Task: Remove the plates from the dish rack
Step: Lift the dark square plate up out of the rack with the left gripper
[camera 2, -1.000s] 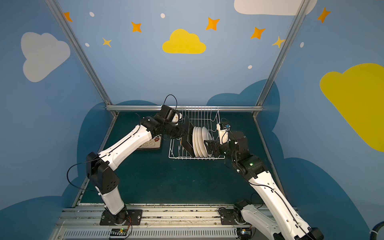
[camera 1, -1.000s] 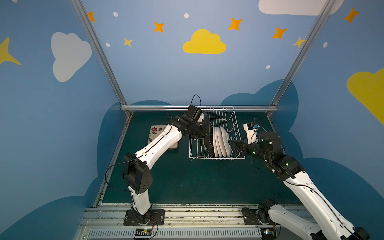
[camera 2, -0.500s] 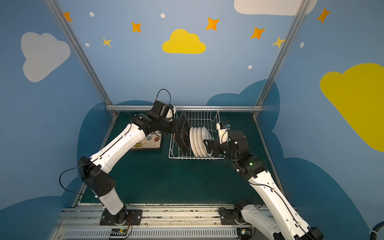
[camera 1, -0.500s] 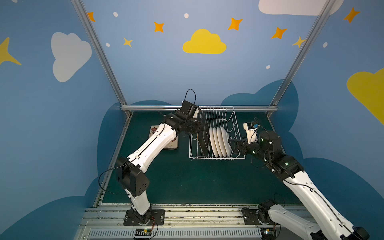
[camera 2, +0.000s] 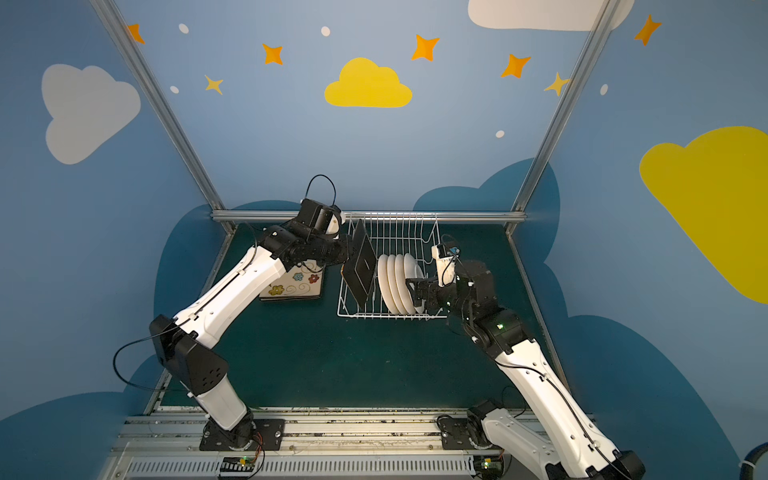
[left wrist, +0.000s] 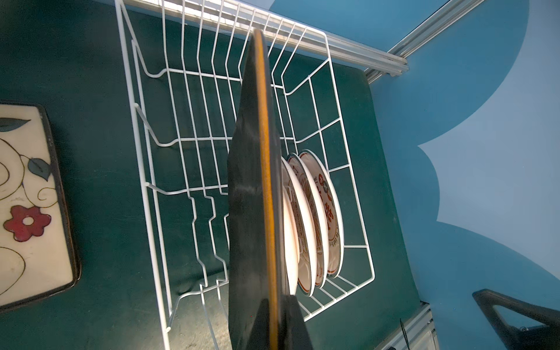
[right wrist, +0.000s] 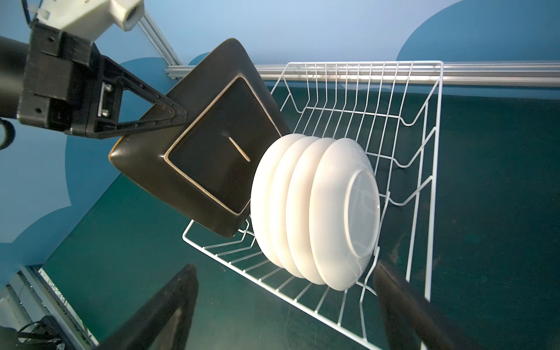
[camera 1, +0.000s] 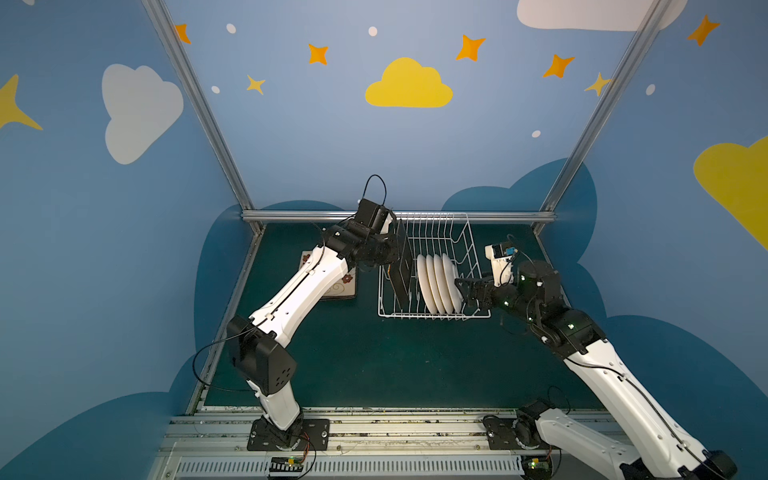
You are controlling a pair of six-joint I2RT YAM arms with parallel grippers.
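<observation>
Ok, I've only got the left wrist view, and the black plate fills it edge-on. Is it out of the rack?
Observer: Can't tell. From the right wrist, the black plate hangs corner-down, that corner low at the rack's left-arm end.
Operator: Where's the grip?
Observer: The left fingers pinch the middle of an upper edge.
Operator: And the right arm?
Observer: The right fingers stand open, facing the backs of four round plates.

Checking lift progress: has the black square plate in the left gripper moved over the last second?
Yes. The black square plate in the left gripper has risen and shifted left, away from the white plates standing in the dish rack.
</observation>
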